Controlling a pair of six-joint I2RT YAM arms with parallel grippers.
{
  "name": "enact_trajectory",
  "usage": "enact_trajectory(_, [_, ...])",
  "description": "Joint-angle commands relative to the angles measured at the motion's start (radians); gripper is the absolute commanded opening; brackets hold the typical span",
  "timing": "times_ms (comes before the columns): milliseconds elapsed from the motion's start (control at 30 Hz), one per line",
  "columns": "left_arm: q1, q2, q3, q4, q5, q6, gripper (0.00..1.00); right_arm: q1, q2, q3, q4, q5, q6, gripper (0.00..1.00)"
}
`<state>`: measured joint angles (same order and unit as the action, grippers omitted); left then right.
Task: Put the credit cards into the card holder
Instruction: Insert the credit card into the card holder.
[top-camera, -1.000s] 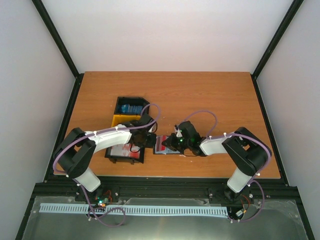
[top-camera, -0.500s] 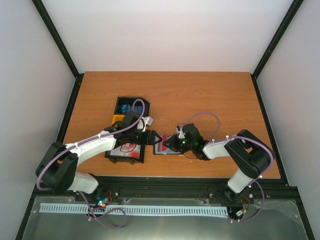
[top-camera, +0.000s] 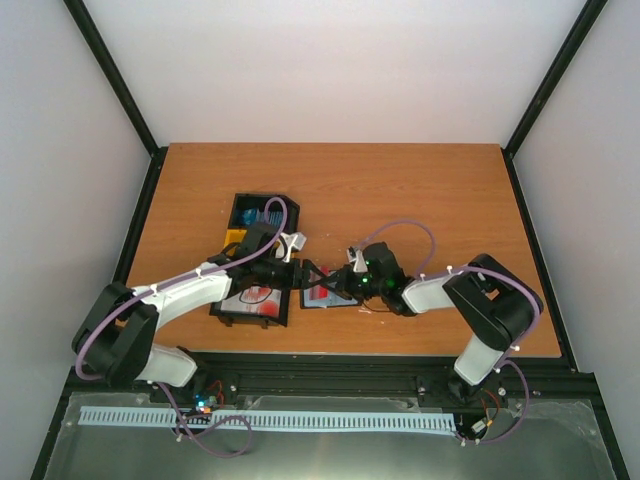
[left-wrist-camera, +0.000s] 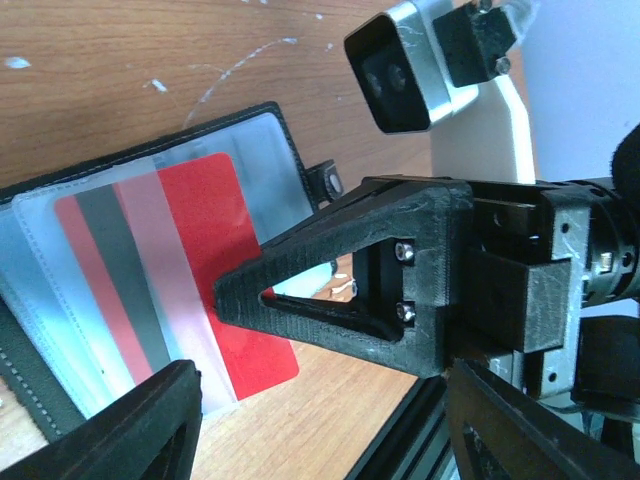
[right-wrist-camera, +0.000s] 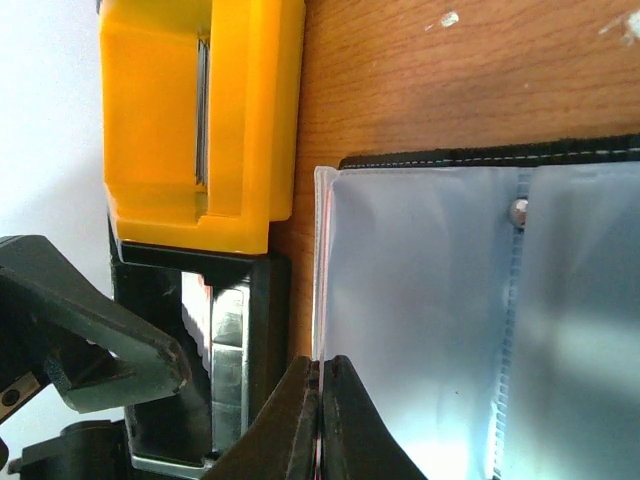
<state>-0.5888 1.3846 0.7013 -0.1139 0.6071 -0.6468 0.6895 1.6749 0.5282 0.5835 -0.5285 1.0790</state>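
Lab test cell: white walls, black frame, wooden table.

Open card holder, red card half sleeved, closed right gripper over it

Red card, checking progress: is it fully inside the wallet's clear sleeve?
No, one end of the red card juts out past the sleeve edge.

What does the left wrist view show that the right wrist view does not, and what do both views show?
Only the left wrist view shows the red credit card, partly under a clear sleeve, and the right hand seen from outside, with its wrist camera. Only the right wrist view shows the yellow bin and that hand's closed fingertips pinching the sleeve's edge. Both show the open card holder lying on the wooden table.
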Motion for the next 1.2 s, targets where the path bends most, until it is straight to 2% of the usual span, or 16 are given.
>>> enact_trajectory(0, [0.007,0.008,0.003,-0.032,-0.067,-0.044,0.68,-0.002,0.026,0.055,-0.098,-0.014,-0.071,0.03])
enact_trajectory(167, [0.007,0.013,0.011,-0.071,-0.105,-0.055,0.67,-0.002,0.073,0.092,-0.147,-0.048,-0.096,0.04])
enact_trajectory(333, [0.007,0.003,0.020,-0.090,-0.132,-0.058,0.66,-0.002,0.085,0.148,-0.265,-0.038,-0.152,0.07])
enact_trajectory(400, [0.007,0.002,0.025,-0.105,-0.144,-0.059,0.66,-0.002,0.071,0.167,-0.324,-0.018,-0.176,0.13])
enact_trajectory(533, [0.007,-0.008,0.040,-0.118,-0.157,-0.054,0.66,-0.001,0.024,0.202,-0.454,0.038,-0.220,0.33])
enact_trajectory(633, [0.007,-0.034,0.048,-0.123,-0.173,-0.048,0.67,0.006,-0.013,0.228,-0.566,0.108,-0.254,0.44])
enact_trajectory(800, [0.007,-0.098,0.046,-0.134,-0.224,-0.051,0.67,0.045,-0.043,0.299,-0.747,0.233,-0.298,0.56])
enact_trajectory(900, [0.007,-0.144,0.037,-0.154,-0.286,-0.071,0.66,0.085,-0.035,0.371,-0.874,0.336,-0.315,0.57])
enact_trajectory(1167, [0.009,-0.363,-0.015,-0.280,-0.605,-0.199,0.63,0.201,0.085,0.594,-1.145,0.581,-0.318,0.62])
